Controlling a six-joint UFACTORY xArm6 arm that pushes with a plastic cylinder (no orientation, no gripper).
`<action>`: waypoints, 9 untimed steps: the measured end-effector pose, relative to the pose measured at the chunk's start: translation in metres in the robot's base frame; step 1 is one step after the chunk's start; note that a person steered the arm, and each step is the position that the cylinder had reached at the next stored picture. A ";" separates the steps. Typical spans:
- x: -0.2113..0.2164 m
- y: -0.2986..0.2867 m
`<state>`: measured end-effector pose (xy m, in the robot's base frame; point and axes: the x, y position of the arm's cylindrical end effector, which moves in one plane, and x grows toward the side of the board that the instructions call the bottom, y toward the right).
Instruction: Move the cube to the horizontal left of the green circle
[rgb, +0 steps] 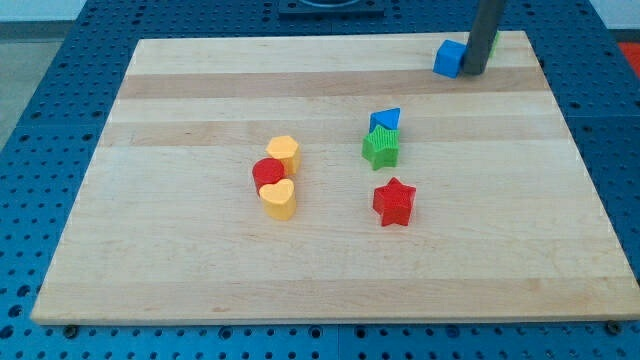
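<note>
Blue cube (449, 58) sits near the wooden board's (200, 100) top-right corner, with my tip (473, 72) touching its 3 o'clock side; no claw exists, only the rod. A sliver of green (493, 45) peeks out at the rod's 3 o'clock, shape unclear. Toward 7 o'clock, mid-board, a blue triangle (385, 119) abuts a green star (381, 148).

My rod (484, 30) runs off the frame's top edge at upper right. It hides the blue cube's (449, 58) right side and nearly all of a green block (493, 43) behind it, whose shape cannot be told.
</note>
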<state>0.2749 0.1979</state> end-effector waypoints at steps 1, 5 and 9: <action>-0.003 0.010; -0.008 0.003; -0.016 -0.049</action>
<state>0.2587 0.1488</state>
